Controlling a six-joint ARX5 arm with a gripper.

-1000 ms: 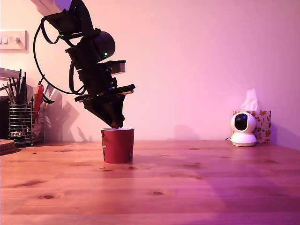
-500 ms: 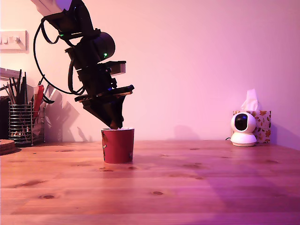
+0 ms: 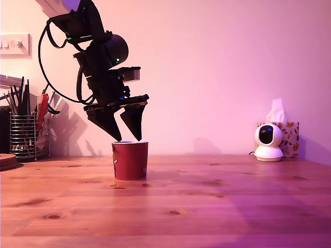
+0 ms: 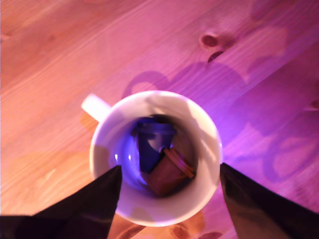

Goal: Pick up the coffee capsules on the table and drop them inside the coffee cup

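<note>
At the exterior view's left stands a pen holder [image 3: 21, 135]; beside it, the gripper [image 3: 128, 139] hangs over the cup [image 3: 130, 160], jaws spread and empty. Both capsules, dark [image 4: 149, 144] and brown [image 4: 167, 173], lie inside; worktop [image 3: 207, 206] shows none left.

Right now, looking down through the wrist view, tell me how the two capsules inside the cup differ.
Colour: the brown capsule is warm brown, while the dark capsule looks near-black with a bluish sheen.
Pose: the brown capsule lies tilted, its rimmed end angled upward; the dark capsule's pose is harder to read in shadow.
Overlap: the brown capsule partly covers the dark capsule.
Both rest at the bottom of the coffee cup, below the open gripper.
</note>
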